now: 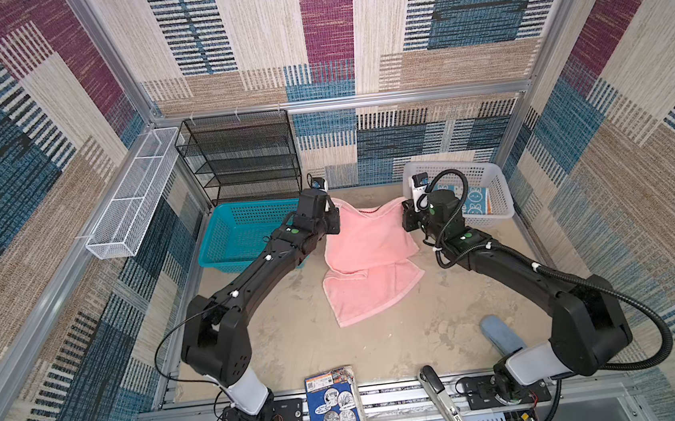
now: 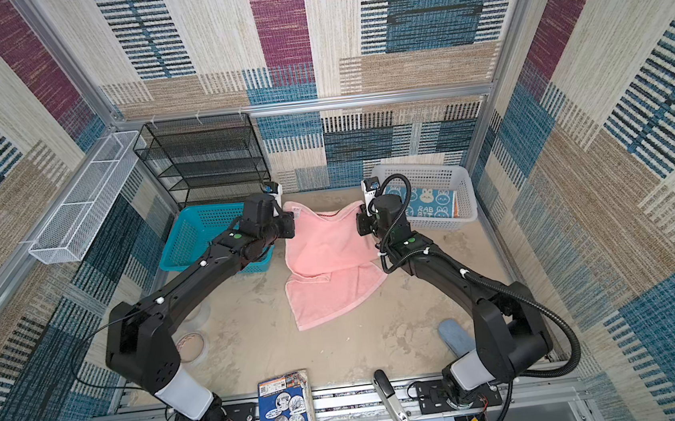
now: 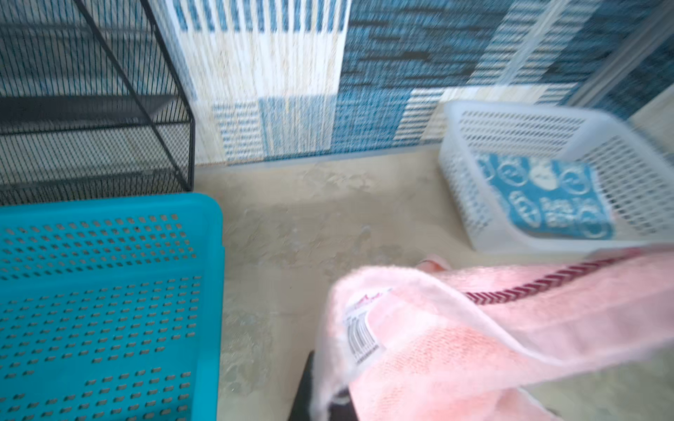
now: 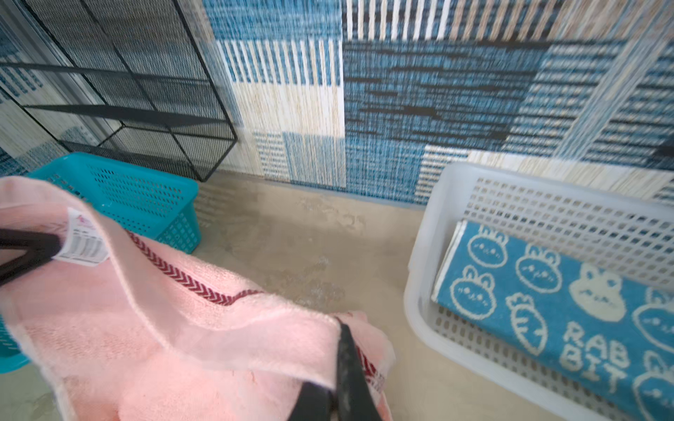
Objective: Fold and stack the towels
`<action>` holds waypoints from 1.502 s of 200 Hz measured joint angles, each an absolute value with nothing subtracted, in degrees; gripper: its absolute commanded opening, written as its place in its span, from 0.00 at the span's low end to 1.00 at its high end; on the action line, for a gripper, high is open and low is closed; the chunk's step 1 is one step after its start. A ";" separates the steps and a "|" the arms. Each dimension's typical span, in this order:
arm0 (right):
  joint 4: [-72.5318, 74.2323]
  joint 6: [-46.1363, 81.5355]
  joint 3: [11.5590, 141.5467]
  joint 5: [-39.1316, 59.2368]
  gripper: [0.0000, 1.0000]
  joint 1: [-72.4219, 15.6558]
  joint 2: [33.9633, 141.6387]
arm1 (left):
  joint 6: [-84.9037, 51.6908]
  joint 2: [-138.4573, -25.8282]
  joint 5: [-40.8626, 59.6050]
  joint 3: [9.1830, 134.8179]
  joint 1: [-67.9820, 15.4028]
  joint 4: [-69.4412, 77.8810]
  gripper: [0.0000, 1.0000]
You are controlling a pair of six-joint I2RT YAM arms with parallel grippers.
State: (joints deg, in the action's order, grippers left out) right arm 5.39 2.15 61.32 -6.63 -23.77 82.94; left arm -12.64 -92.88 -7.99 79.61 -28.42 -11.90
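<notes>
Towel [image 1: 365, 238] between left claw [image 1: 336, 213], right claw [image 1: 405, 214]

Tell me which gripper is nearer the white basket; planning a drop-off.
Right. Right gripper holds the pink towel beside the white basket; left gripper holds it by the teal basket.

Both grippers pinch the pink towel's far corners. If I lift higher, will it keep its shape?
Likely floppy: the pink towel sags between the left gripper and right gripper, with its near end doubled over on the table. Probably light for its size, since two corner pinches carry it. The hanging part may swing, shifting that fold.
</notes>
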 measured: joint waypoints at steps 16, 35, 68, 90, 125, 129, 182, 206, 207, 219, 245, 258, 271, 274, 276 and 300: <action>4.36 -0.05 62.61 -8.12 0.00 -23.77 80.75 | -12.16 -88.62 -5.87 79.18 -28.40 -11.79 0.00; 2.92 -2.39 63.83 -9.19 0.00 -23.77 77.71 | -11.42 -83.96 -4.01 79.18 -28.40 -11.79 0.00; 1.10 -5.69 66.50 -9.61 0.00 -23.77 70.74 | -9.41 -77.21 -0.58 80.47 -28.40 -11.81 0.00; -1.78 -6.63 71.48 -8.88 0.00 -23.77 67.51 | -9.08 -73.93 1.28 82.13 -28.42 -11.84 0.00; -7.31 -7.16 79.92 -4.01 0.00 -23.88 64.75 | -9.30 -69.84 5.61 85.78 -28.51 -11.84 0.00; -7.75 -7.14 80.29 -3.49 0.00 -23.88 64.42 | -9.32 -69.45 6.20 86.00 -28.51 -11.84 0.00; -11.42 -5.04 83.66 5.65 0.00 -24.01 57.93 | -12.40 -60.95 12.01 86.48 -28.58 -11.79 0.00; -11.99 -3.86 86.15 9.89 0.00 -24.05 56.53 | -13.58 -58.26 14.02 86.89 -28.62 -11.31 0.00; -11.99 -3.84 86.21 9.98 0.00 -24.05 56.51 | -13.58 -58.24 14.06 86.94 -28.62 -11.31 0.00; -12.08 -3.14 87.53 11.46 0.00 -24.08 56.12 | -14.02 -58.06 15.16 87.88 -28.62 -11.14 0.00; -11.97 -2.17 90.32 14.02 0.00 -24.10 55.77 | -15.20 -58.33 17.23 90.78 -28.64 -10.92 0.00; -11.99 -1.74 91.64 15.03 0.00 -24.10 55.66 | -15.49 -58.39 18.24 92.14 -28.64 -10.59 0.00; -11.81 -1.34 93.08 15.84 0.00 -24.14 55.68 | -15.62 -58.48 18.65 93.30 -28.67 -10.28 0.00; -11.77 -1.30 93.34 16.14 0.00 -24.14 55.64 | -15.62 -58.50 18.72 93.62 -28.67 -10.24 0.00; -11.73 -1.23 93.51 16.32 0.00 -24.16 55.61 | -15.62 -58.52 18.76 93.73 -28.67 -10.22 0.00; -11.42 -0.45 94.87 17.56 0.00 -24.27 55.57 | -15.42 -58.61 19.73 95.68 -28.71 -10.04 0.00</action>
State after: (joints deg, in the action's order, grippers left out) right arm -11.42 -0.45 94.87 17.56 -24.27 55.57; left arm -15.42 -58.61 19.73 95.68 -28.71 -10.04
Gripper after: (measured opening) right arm 0.056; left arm 0.064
